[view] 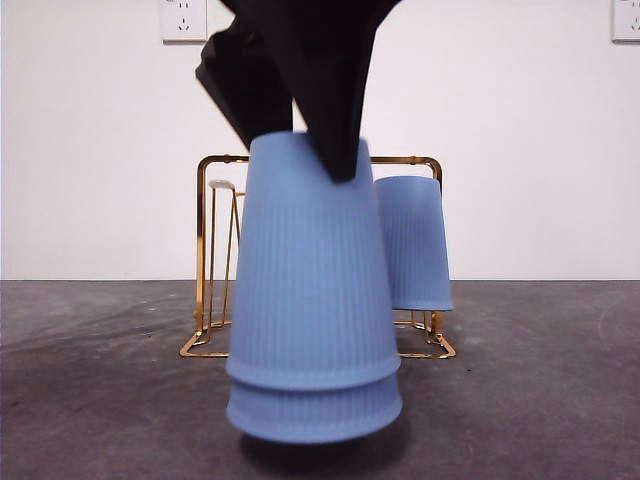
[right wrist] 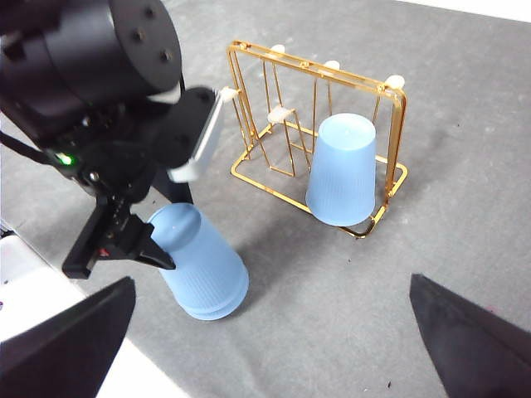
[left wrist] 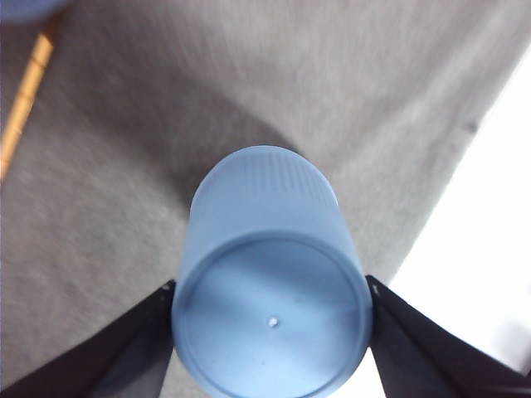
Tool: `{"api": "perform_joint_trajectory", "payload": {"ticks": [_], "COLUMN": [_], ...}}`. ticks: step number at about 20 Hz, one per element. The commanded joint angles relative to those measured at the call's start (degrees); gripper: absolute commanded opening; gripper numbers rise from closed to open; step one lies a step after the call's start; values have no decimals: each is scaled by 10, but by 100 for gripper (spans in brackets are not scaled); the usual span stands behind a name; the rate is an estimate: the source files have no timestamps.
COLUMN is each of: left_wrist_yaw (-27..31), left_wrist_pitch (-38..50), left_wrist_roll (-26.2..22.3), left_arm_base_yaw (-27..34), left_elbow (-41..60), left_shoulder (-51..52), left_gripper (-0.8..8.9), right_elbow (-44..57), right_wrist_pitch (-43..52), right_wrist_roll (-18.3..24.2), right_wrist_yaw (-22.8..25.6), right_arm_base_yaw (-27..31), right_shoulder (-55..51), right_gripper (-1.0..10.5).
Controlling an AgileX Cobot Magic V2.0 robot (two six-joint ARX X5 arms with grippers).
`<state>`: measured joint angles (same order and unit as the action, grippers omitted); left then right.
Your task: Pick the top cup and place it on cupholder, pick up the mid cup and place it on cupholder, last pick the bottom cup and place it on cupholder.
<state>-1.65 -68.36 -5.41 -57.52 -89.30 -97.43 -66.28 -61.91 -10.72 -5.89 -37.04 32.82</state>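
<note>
Near the front of the table, two nested blue cups [view: 315, 300] are upside down and lean a little. My left gripper [view: 300, 140] comes from above, shut on the outer cup [left wrist: 270, 323] at its upturned base. The inner cup's rim [view: 315, 415] shows just below the outer one's. I cannot tell whether it touches the table. Behind stands the gold wire cupholder [view: 220, 160], with a third blue cup [view: 412, 245] upside down on a right prong. My right gripper [right wrist: 272, 282] hovers open above the table, well apart from the stack [right wrist: 203, 265] and the cupholder [right wrist: 398, 124].
The dark grey table [view: 80, 400] runs back to a white wall with two sockets [view: 183, 18]. A white-tipped prong [view: 222, 185] on the holder's left side stands bare. The table's white edge [right wrist: 50, 307] lies close beside the stack.
</note>
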Motion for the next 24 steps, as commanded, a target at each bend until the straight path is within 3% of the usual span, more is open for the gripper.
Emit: {"api": "perform_joint_trajectory", "payload": {"ticks": [1,11,13,24], "left_wrist_yaw": [0,5,5,6], "left_wrist_pitch": [-15,-17,-26,-41], "left_wrist_roll": [-6,-31,-11,-12], "left_arm_base_yaw": [-7,-12,-10,-14], "left_elbow": [-27,-39,-40,-40], "left_shoulder": [-4,0,0,-2], "left_gripper": [271,272,272,276], "right_elbow": [-5,-5,-5,-5], "right_wrist_pitch": [6,6,6,6], "right_wrist_roll": [3,2,0,-5], "right_wrist_yaw": [1,1,0,0], "right_arm_base_yaw": [-3,-3,-3,-3], "right_shoulder": [4,4,4,4], "right_gripper": [555,555,555,555]}}
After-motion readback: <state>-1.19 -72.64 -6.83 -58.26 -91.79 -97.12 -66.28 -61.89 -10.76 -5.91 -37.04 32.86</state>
